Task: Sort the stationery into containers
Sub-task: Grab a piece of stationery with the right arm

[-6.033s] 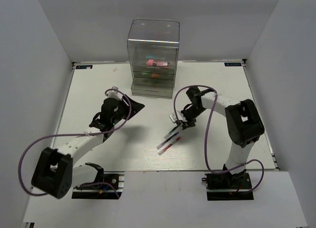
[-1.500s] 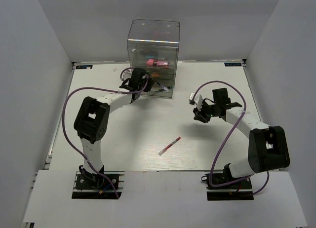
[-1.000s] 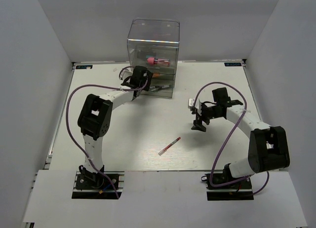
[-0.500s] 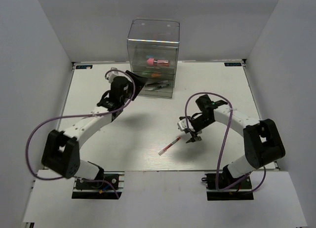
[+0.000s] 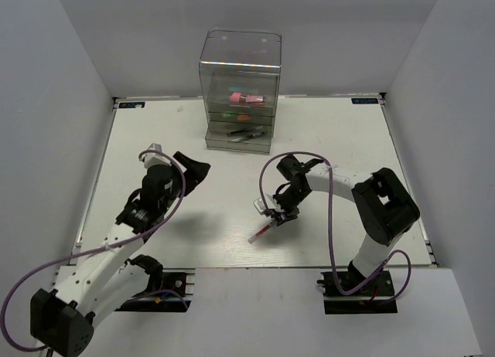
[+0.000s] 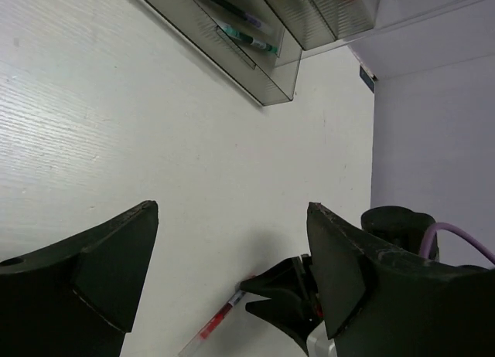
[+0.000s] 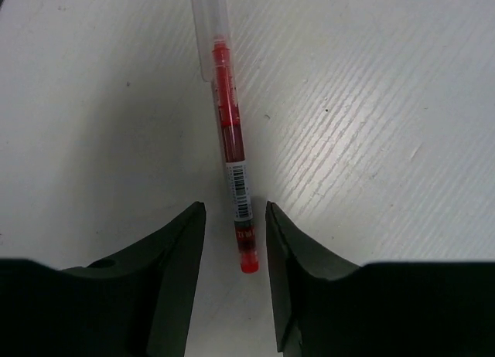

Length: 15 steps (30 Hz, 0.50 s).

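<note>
A red pen (image 5: 263, 232) lies on the white table in front of the right arm. My right gripper (image 5: 278, 215) is down over the pen's upper end. In the right wrist view the red pen (image 7: 230, 133) runs up from between the fingers of the right gripper (image 7: 234, 212), with a small gap on each side. The clear drawer cabinet (image 5: 240, 63) stands at the back with a pink block (image 5: 246, 99) and pens inside. My left gripper (image 5: 193, 170) hangs open and empty, left of and in front of the cabinet. The left wrist view shows this left gripper (image 6: 232, 210) above bare table.
Dark and green-tipped pens (image 6: 247, 39) lie in a lower drawer of the cabinet (image 6: 271, 86). White walls close the table on three sides. The left wrist view also catches the red pen (image 6: 216, 322) and the right gripper (image 6: 271, 295) beside it.
The left arm has pulled back from the cabinet toward the near left, its jaws widening. The right gripper has moved over the red pen and its jaws have narrowed around it.
</note>
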Each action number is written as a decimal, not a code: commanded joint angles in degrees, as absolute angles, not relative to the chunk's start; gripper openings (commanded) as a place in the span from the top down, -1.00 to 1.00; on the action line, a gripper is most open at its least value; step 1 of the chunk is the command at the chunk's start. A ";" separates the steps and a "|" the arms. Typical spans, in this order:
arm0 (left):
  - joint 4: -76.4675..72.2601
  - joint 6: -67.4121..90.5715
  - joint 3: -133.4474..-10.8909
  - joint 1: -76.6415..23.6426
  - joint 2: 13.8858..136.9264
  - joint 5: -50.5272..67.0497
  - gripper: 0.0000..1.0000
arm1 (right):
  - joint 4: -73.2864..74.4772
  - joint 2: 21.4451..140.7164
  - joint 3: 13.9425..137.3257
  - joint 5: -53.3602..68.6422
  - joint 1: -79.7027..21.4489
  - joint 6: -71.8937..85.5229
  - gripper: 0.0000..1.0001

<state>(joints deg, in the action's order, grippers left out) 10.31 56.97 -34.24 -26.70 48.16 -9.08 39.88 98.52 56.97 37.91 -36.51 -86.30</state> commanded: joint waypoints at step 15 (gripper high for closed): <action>22.59 60.12 -27.77 -26.54 33.66 -14.06 -0.74 | 28.58 99.23 63.17 27.61 -37.53 -71.91 1.00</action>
